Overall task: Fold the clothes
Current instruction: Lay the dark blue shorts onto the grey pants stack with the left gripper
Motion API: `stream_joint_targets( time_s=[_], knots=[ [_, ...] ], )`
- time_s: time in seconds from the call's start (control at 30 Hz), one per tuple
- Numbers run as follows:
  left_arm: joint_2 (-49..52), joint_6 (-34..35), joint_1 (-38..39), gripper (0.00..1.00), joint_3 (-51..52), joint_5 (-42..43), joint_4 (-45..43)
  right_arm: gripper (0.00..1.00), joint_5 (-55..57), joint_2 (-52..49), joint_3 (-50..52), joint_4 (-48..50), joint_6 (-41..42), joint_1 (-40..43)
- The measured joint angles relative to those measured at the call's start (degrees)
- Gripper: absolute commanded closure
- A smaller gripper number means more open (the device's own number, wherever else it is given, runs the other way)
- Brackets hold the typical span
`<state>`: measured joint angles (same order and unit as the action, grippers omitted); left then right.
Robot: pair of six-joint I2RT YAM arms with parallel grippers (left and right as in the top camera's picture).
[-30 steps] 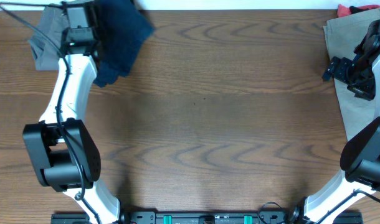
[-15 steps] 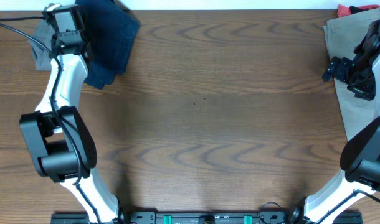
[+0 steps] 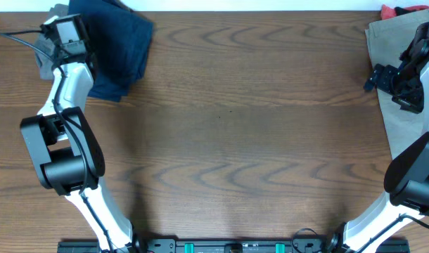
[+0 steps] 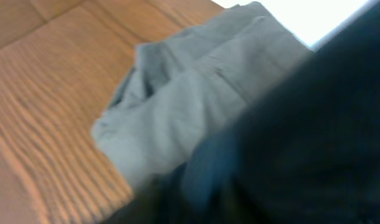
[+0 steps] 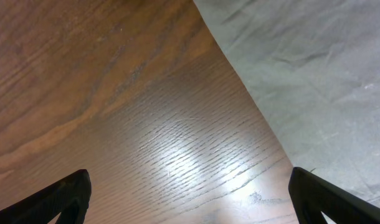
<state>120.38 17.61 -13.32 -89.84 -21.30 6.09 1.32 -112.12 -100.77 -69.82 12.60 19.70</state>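
The dark navy-blue shorts (image 3: 119, 46) lie bunched at the table's far left corner. My left gripper (image 3: 68, 28) is at their left edge, its fingers over the cloth. In the left wrist view the navy cloth (image 4: 302, 143) fills the lower right, close and blurred. The crumpled olive-grey shorts (image 4: 190, 106) lie behind it, and a strip of them shows in the overhead view (image 3: 44, 62). The tan-khaki shorts (image 3: 387, 42) lie flat at the far right. My right gripper (image 3: 385, 77) is open and empty above their left edge (image 5: 314, 74), over bare wood (image 5: 190, 199).
A red cloth (image 3: 396, 10) shows at the back right corner. The wooden table (image 3: 228, 140) runs between the two arms. The table's back edge lies just behind the navy shorts and the tan shorts.
My left arm has swung left and down. The navy shorts have moved with it, onto the olive-grey pair. The right arm has not moved.
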Motion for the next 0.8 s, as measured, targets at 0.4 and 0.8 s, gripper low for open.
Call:
stream_joint_targets(
  time_s=[0.4,0.8],
  knots=[
    [0.0,0.2,-1.0,0.48,-0.2,-1.4,2.6,0.01,0.0,0.0,0.0,0.0,0.0,0.0],
    [0.1,0.2,2.2,0.49,-0.2,8.7,7.0,0.01,0.0,0.0,0.0,0.0,0.0,0.0]
  ],
)
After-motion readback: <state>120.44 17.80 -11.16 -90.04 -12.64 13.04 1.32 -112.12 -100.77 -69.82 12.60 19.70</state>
